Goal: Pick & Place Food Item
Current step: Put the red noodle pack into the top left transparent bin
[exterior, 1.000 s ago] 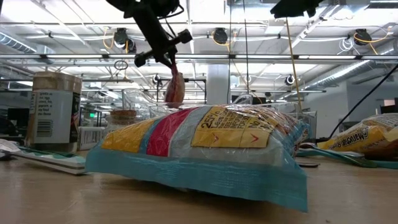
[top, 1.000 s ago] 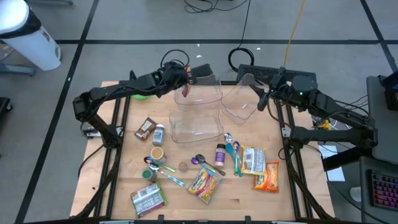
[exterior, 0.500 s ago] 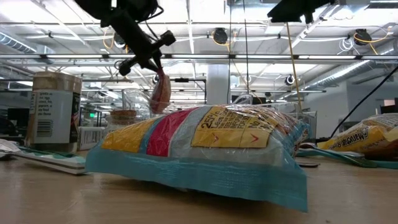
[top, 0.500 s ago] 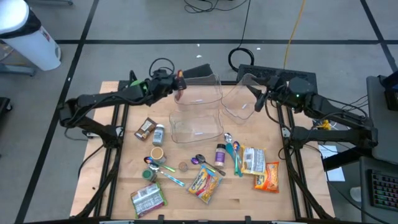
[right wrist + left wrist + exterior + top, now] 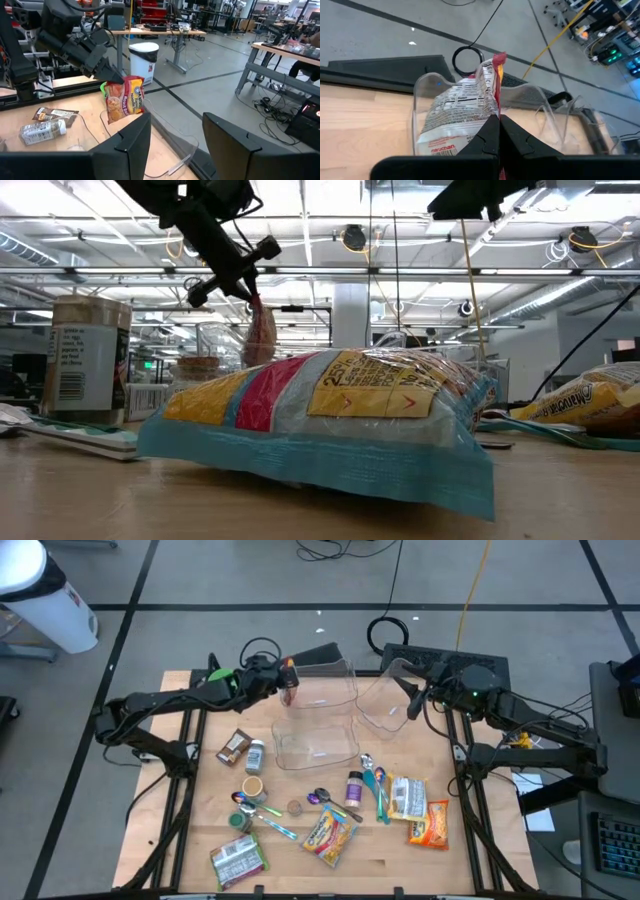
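My left gripper (image 5: 283, 671) is shut on a red and orange noodle packet (image 5: 290, 686), which hangs in the air at the left rim of the far clear container (image 5: 328, 682). The packet also shows in the low view (image 5: 260, 336), the left wrist view (image 5: 462, 114) and the right wrist view (image 5: 124, 98). My right gripper (image 5: 172, 144) is open and empty above the right clear container (image 5: 386, 700). A third clear container (image 5: 316, 740) stands nearer on the table. My left gripper pinches the packet's upper end (image 5: 256, 302) between its two shut fingers (image 5: 492, 134). The fingers slant down from the table's left side. The packet hangs below them, lifted clear of the table and the container, roughly upright.
Several food packets (image 5: 330, 835), (image 5: 418, 810), (image 5: 238, 860), small jars (image 5: 255, 755), (image 5: 354, 783), spoons (image 5: 378, 785) and a brown packet (image 5: 234, 746) lie on the near half of the table. A big packet (image 5: 320, 420) fills the low view's front.
My left gripper has drawn back toward the table's left edge with the noodle packet, from over the far container's inside to its left rim. The packet still hangs clear below the shut fingers.
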`<state>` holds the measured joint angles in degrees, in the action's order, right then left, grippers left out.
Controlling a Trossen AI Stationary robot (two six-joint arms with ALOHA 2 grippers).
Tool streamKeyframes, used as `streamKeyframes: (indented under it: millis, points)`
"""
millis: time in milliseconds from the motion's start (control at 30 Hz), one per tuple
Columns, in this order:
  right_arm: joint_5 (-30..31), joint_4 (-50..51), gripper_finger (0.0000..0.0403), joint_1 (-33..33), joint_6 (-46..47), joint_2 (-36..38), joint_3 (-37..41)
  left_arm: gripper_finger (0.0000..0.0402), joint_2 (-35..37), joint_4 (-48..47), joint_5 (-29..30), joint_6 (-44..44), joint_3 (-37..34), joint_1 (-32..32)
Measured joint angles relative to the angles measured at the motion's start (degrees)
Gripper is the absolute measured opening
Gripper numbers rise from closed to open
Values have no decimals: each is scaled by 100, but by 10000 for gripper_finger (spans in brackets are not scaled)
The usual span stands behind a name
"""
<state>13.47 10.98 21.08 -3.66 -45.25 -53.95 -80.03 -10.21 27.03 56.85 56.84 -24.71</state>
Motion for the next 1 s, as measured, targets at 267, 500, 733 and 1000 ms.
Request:
streamKeyframes:
  millis: [267, 500, 733, 1000]
  points:
    - [0, 0, 171, 0, 0, -34, 0, 0, -17, 36, 0, -172, -4, -18]
    - [-3, 2, 171, 0, -6, -167, 0, 0, -174, 132, -88, -139, -6, -76]
    - [-10, 2, 171, -2, -22, -245, 0, 0, -570, 624, -400, -115, -2, -65]
    - [-9, 2, 171, 0, -22, -240, 0, 0, -802, 562, -424, -63, -2, -67]
